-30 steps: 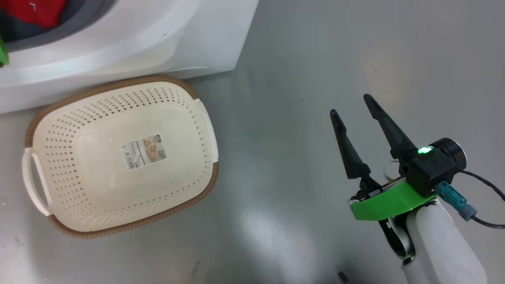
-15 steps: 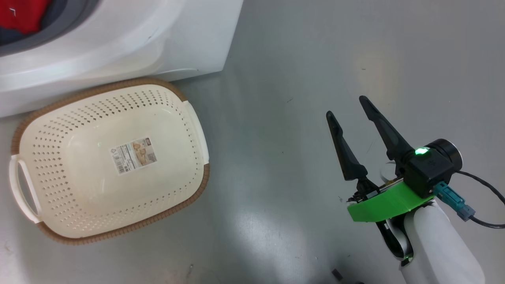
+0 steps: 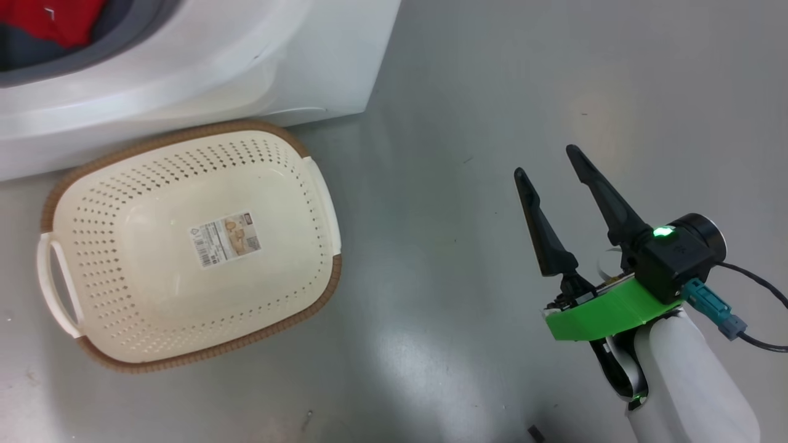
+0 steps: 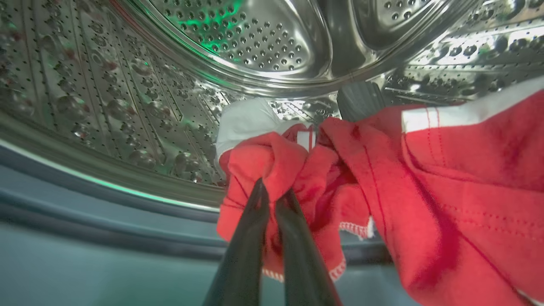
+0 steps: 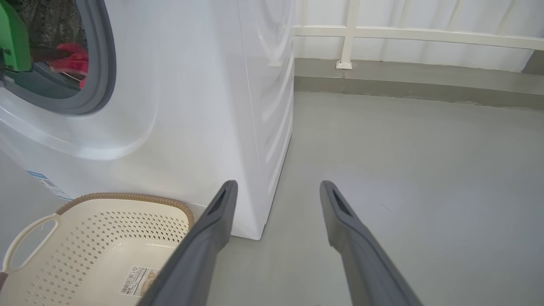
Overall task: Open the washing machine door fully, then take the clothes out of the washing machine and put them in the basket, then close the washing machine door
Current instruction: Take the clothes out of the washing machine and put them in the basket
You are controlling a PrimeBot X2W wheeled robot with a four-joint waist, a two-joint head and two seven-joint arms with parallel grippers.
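So the left gripper (image 4: 274, 190) is reaching inside the washing machine (image 5: 191, 106), with its jaws pinched almost together on a bunched fold of the clothes (image 4: 382, 182). The clothes are lying at the front lip of the steel drum (image 4: 255, 38), just above the grey seal (image 4: 106, 238).

Here's what I'm worrying about. It's only nipping a small knuckle of fabric at one end, while the bigger part of the red stuff is lying off to the side. Pulling out from there, I'm guessing the fold could be slipping free, or one garment is coming along and the rest isn't. The trailing part could also be dragging over the seal and snagging. Or it could be flopping onto the floor (image 3: 468, 123) short of the basket (image 3: 184, 131), which is sitting just in front of the machine with nothing but its label inside.

The right gripper (image 3: 546, 161) is hanging over bare floor, jaws spread wide, holding nothing.

The clothes themselves are looking soft and crumpled: bright red knit, a white trim stripe, white stitching along a hem, and a white piece peeking out behind the bundle.
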